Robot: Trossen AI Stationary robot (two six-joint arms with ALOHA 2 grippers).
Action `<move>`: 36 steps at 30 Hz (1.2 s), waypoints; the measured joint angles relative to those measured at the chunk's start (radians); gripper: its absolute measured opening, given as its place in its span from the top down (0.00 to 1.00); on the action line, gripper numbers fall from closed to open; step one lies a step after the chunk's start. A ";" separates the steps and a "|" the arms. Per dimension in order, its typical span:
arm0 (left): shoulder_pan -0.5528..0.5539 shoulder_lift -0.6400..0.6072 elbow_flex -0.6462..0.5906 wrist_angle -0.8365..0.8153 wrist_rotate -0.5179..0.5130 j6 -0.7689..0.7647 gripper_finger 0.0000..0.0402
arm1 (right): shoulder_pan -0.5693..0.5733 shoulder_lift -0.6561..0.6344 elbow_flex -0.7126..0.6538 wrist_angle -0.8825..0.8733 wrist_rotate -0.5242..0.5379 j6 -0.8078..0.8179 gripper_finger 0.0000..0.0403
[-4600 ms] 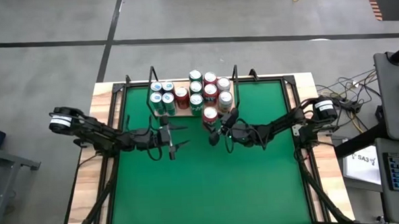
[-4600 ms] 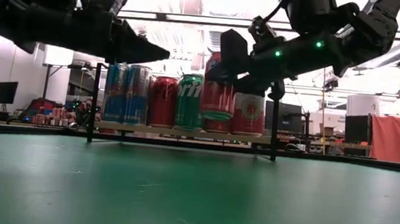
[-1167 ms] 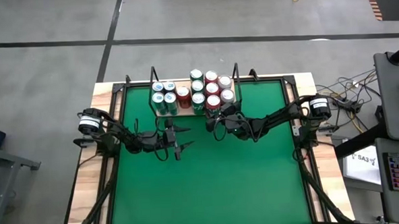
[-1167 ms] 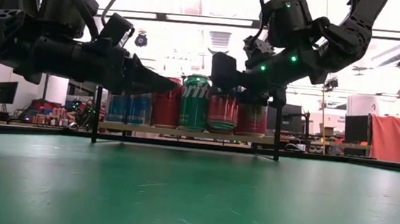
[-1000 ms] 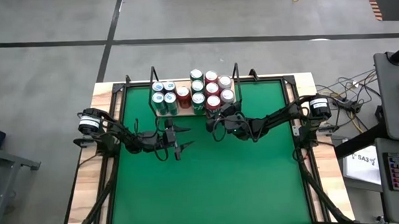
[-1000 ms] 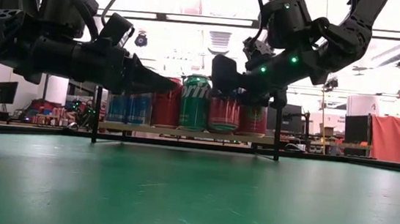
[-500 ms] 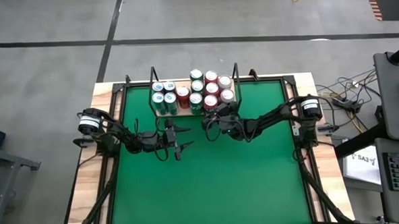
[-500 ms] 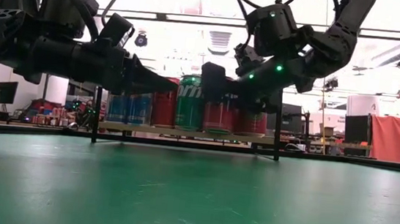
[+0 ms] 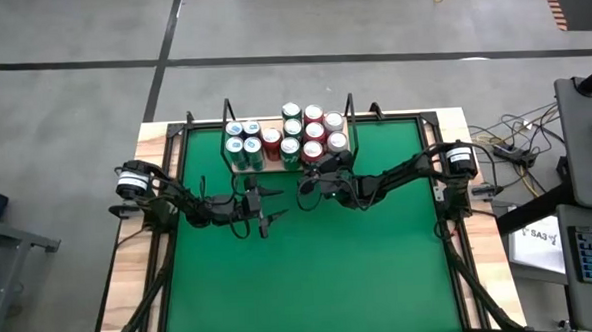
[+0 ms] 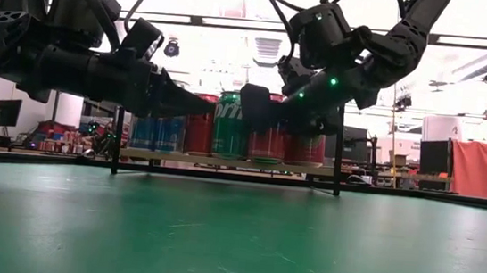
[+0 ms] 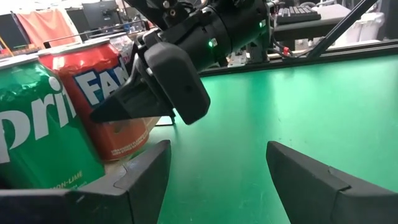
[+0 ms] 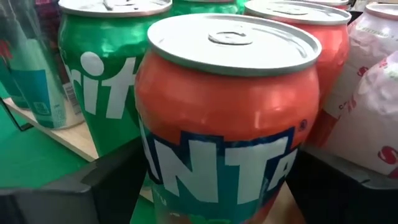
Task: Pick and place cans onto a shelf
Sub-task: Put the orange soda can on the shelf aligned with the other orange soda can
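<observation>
Since the earlier frame the right gripper [image 9: 310,175] had released the orange Fanta can [image 12: 227,118] onto the shelf [image 9: 276,168] at upper centre, fingers spread to clear it. The left gripper [image 9: 270,205] waited open nearby.

Two dark jointed arms, green indicator lights glowing on one.

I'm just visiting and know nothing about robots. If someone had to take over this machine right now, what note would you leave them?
Right gripper: open, fingers either side of the orange can it just set at the shelf's front edge; whether they touch it is unclear.
Left gripper: open, empty, waiting over the green table just in front of the shelf.
Cans: all visible ones stand on the shelf, including the green can beside the orange one.
Done: none left on the table.
Left: back the right gripper away without tipping the can.
</observation>
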 joint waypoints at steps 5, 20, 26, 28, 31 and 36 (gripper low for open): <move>0.000 0.000 0.000 -0.006 0.000 -0.005 0.38 | 0.000 0.000 0.000 0.003 -0.003 -0.002 0.14; 0.002 0.000 0.000 -0.015 0.000 -0.024 0.38 | 0.000 -0.041 0.001 0.010 -0.002 -0.032 0.12; 0.004 0.000 0.000 -0.012 0.000 -0.027 0.38 | 0.000 -0.083 0.001 0.011 -0.001 -0.058 0.12; 0.003 0.000 0.000 -0.010 0.000 -0.027 0.38 | 0.000 -0.100 0.001 0.011 -0.001 -0.068 0.12; 0.003 0.000 0.000 -0.005 0.000 -0.028 0.38 | 0.000 -0.130 0.001 0.011 -0.001 -0.085 0.12; 0.003 0.000 -0.001 0.011 0.000 -0.034 0.38 | 0.010 -0.203 0.001 0.007 -0.056 -0.149 0.12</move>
